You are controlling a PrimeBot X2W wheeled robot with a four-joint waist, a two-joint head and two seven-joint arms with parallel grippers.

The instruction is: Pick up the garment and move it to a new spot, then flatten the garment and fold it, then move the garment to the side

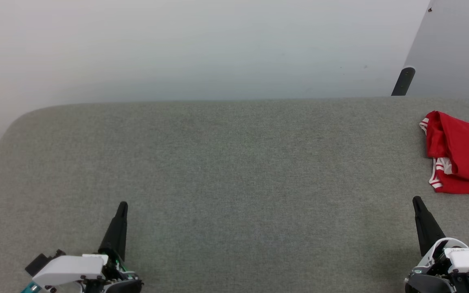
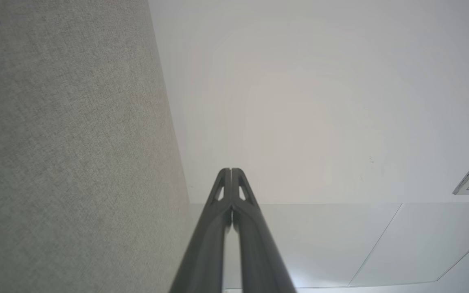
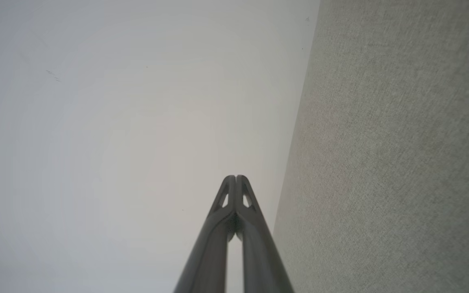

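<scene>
Fabric in a grey weave covers the surface (image 1: 234, 162), which spans nearly the whole head view beneath a pale wall (image 1: 177, 49). At the surface's near left edge the left hand (image 1: 122, 204) points away from the robot. Its two dark fingers (image 2: 208, 244) are pressed together at the tips, with nothing between them. At the surface's near right edge, well apart from the left one, the right hand (image 1: 417, 200) stands the same way, closed tip to tip and empty. The garment (image 1: 462, 154) lies folded on the surface's far right side. It is red, with red-striped white trim along its left border, and is partly cut off by the picture's edge. It lies beyond the right hand and apart from it. A dark post (image 1: 403, 81) rises behind the surface's far right corner.
</scene>
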